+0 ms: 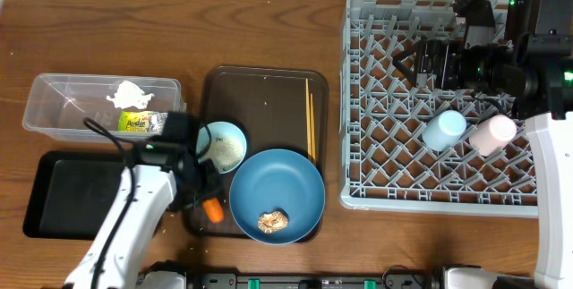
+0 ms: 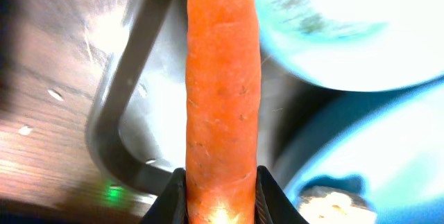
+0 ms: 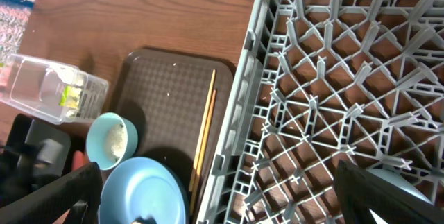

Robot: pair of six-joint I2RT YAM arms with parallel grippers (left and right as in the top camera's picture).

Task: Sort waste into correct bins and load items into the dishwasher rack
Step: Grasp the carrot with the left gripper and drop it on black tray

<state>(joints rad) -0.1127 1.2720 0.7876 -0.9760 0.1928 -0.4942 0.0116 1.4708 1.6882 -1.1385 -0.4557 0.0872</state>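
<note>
left end effector (image 2: 222,207) clenched on the carrot (image 2: 222,78), carrot at the brown tray's (image 1: 269,92) near-left corner beside bowl (image 1: 224,144) and plate (image 1: 277,191), left arm slanting up from the desk's (image 1: 179,21) front edge, right end effector (image 1: 421,61) spread wide above the rack (image 1: 394,191)

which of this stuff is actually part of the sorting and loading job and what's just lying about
Job: carrot, wrapper, packet, food lump, clear tub, black tray, blue plate, bowl, chopsticks, blue cup, pink cup, rack.
Lying about: brown serving tray, table.
</note>
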